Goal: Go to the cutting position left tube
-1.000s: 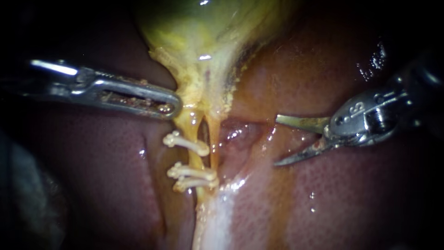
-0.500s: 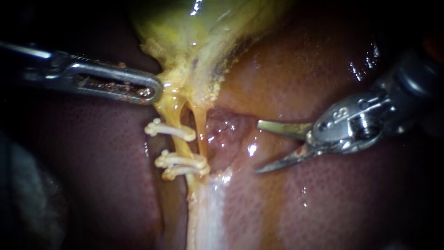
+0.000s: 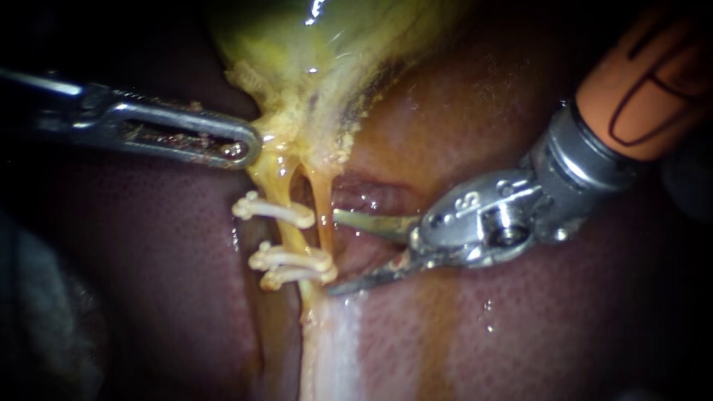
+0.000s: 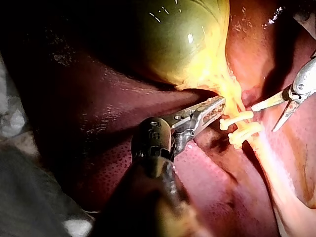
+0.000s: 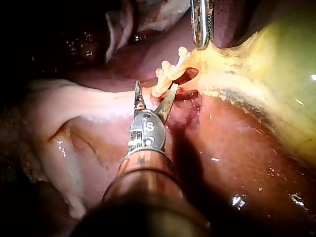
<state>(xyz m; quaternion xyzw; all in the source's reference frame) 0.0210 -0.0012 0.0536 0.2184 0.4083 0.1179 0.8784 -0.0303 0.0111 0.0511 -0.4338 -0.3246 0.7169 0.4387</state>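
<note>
Yellow clipped left tube (image 3: 273, 184) just ahead of right instrument's (image 3: 333, 252) parted blades.

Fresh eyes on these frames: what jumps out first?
Three pale clips on the left tube, just below the yellow-green gallbladder. Next, the right instrument, end effector open, blade tips close beside the clips. The left instrument sits at the gallbladder's neck.

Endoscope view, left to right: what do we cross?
left instrument, jaws shut on the gallbladder edge → clips → right instrument, blades open → its orange shaft
</note>
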